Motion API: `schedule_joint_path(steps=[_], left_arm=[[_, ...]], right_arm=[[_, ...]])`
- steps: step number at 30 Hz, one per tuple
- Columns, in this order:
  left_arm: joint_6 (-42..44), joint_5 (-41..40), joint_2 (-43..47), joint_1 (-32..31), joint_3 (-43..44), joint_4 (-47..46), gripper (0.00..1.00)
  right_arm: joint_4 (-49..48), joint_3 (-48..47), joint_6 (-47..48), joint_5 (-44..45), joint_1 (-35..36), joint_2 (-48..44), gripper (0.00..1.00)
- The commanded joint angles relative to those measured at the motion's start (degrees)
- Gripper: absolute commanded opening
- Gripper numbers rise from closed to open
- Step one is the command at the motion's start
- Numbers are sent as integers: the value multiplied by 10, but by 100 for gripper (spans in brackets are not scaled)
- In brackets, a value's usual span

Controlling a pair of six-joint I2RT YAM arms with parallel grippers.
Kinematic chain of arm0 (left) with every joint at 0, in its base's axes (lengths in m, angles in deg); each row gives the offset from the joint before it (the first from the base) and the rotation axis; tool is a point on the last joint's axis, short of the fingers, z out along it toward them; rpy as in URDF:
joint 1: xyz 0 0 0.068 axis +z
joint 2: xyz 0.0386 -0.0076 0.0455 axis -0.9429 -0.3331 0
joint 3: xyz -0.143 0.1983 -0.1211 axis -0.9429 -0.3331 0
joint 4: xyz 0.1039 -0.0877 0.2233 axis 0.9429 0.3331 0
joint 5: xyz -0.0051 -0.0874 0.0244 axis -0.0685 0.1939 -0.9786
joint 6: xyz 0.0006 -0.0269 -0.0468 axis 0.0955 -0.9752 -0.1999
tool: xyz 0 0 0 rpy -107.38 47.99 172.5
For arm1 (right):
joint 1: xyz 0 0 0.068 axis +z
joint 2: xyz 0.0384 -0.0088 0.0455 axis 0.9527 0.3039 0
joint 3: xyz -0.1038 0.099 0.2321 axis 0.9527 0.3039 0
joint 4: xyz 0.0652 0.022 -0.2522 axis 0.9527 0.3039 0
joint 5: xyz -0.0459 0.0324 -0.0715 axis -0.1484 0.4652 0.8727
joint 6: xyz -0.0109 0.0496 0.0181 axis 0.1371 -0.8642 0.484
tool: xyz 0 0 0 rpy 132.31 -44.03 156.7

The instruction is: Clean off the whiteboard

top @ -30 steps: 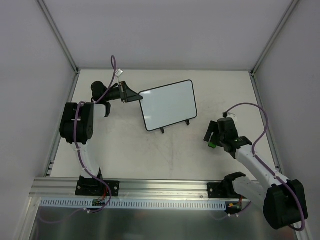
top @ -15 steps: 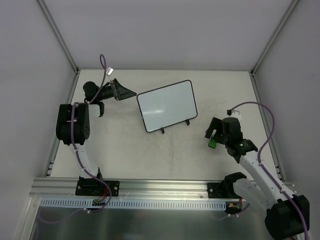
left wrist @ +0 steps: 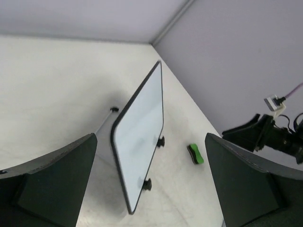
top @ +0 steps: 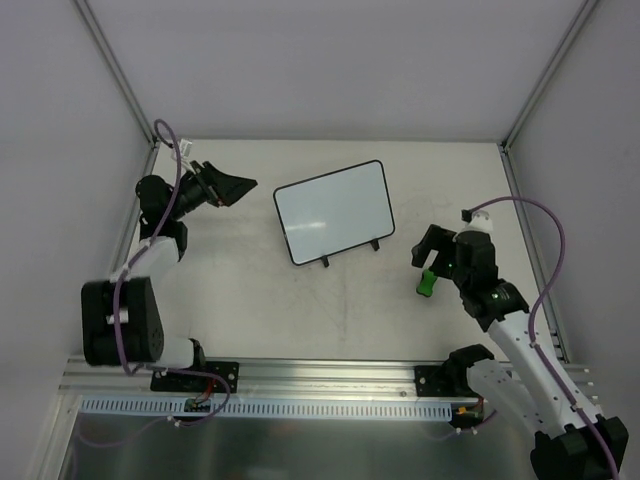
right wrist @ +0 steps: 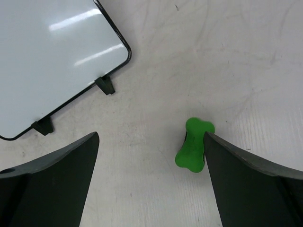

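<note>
The whiteboard (top: 335, 210) stands on its two black feet in the middle of the table, its white face blank apart from reflections. It also shows in the left wrist view as the whiteboard (left wrist: 141, 137), edge-on, and top left in the right wrist view as the whiteboard (right wrist: 52, 56). A green eraser (top: 427, 284) lies loose on the table to its right. My right gripper (top: 432, 262) hovers over the eraser (right wrist: 193, 150), open, holding nothing. My left gripper (top: 225, 187) is open too, left of the board and apart from it, pointing at it. The eraser (left wrist: 195, 153) lies to the right of the board's feet.
White walls with metal posts (top: 118, 70) close in the table on three sides. An aluminium rail (top: 300, 375) with both arm bases runs along the near edge. The right arm (left wrist: 265, 135) shows far off in the left wrist view.
Both grippers have opened wide. The left arm has drawn back to the left, away from the whiteboard's left edge. The right gripper has risen from the green eraser, which still lies on the table.
</note>
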State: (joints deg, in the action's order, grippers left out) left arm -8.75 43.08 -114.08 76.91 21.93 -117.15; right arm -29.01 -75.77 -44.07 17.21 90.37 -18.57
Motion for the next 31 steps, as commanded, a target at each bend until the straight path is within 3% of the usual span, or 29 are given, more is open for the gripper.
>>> schedule_joint_path(steps=[1,2,4,8,12,18,22,31], left_arm=[[164,-132,207,-20,-17,260,99],[176,-210,250,-42,-27,300,99],[158,-278,360,-61,-69,348,99],[71,-293,512,-61,-141,380,99],[72,-285,665,-61,-165,495,99],[42,-270,888,-61,-237,558,99],[39,-270,950,-61,-261,569,99],[41,-251,891,-61,-259,581,99]], right_arm=[[11,-32,14,-21,-1,-36,96],[10,-29,15,-25,-1,-57,96],[11,-27,14,-28,-1,-73,96],[11,-20,13,-56,-1,-103,96],[10,-8,19,-66,-1,-129,97],[10,16,24,-73,-2,-168,97],[10,29,20,-77,-2,-178,97],[10,41,8,-72,-1,-199,98]])
